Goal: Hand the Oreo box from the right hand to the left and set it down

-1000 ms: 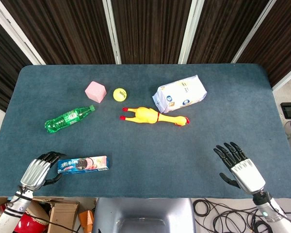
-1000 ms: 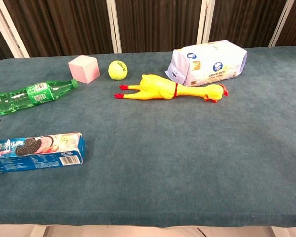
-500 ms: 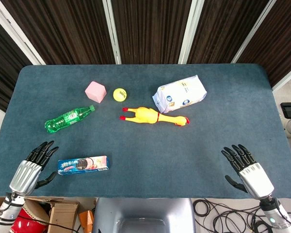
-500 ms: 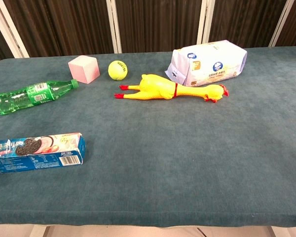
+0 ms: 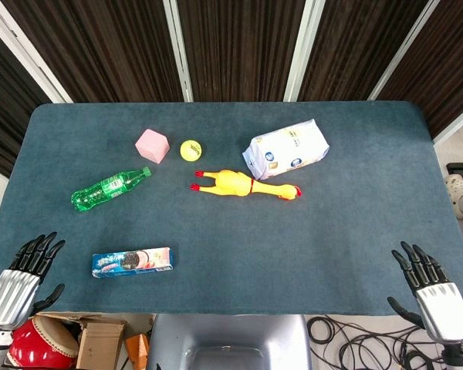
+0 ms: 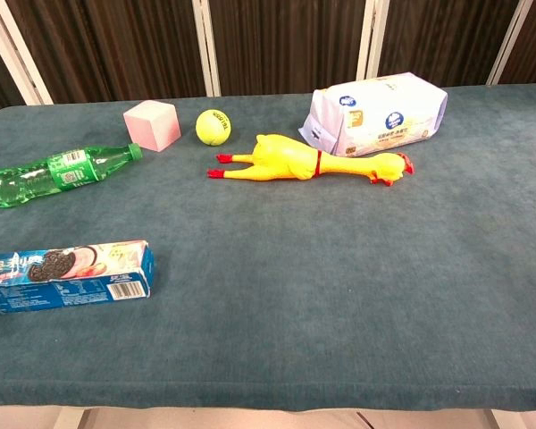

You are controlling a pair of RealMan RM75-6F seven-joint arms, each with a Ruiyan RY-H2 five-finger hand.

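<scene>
Both hands visible only from the head view: left hand (image 5: 14,284) off the near-left corner of the dark blue felt tabletop (image 5: 231,231), fingers (image 5: 38,248) spread apart and holding nothing; right hand (image 5: 436,297) off the near-right corner, likewise spread and empty. Neither caught by the chest view.

Lying flat near the tabletop's front-left edge, the long blue cardboard Oreo box (image 5: 132,262), well apart from the left hand and untouched. Closer in the chest view (image 6: 64,276): cookie pictures on the top face, small white print along the side, too fine to read, left end cut by the frame edge.

One of each thing otherwise: one green plastic bottle (image 5: 109,189) on its side with a green label, one pink cube (image 5: 152,145), one yellow tennis ball (image 5: 190,149) with dark lettering too small to make out, one yellow rubber chicken (image 5: 245,185) with red feet and comb, one white and lilac soft pack (image 5: 285,148) bearing round blue logos, seen larger in the chest view (image 6: 380,113).
</scene>
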